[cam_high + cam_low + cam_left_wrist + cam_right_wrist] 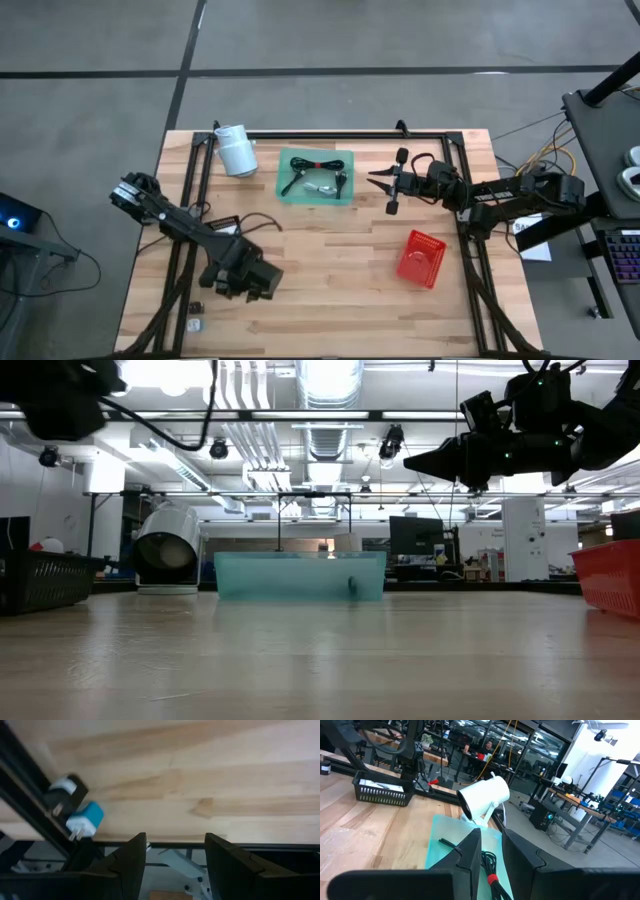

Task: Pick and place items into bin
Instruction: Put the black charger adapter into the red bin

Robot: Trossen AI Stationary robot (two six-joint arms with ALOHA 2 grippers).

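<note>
Your right gripper point(384, 184), fingers apart and empty, hung at 3 o'clock of the shallow teal plastic tray point(345, 196); descending there risked clipping its rim and missing the coiled black cable bundle point(316, 165)

Apart from a few large letters on the white sheet beyond the table's right edge, no text, label, brand, number or sign can be read in any of the 4 views. The white hollow cylinder, the teal bin point(316, 177), the red basket point(421, 258) and the blue-and-white plug point(84, 819) all show plain surfaces, and the room's screens and fittings are too small to read.
</note>
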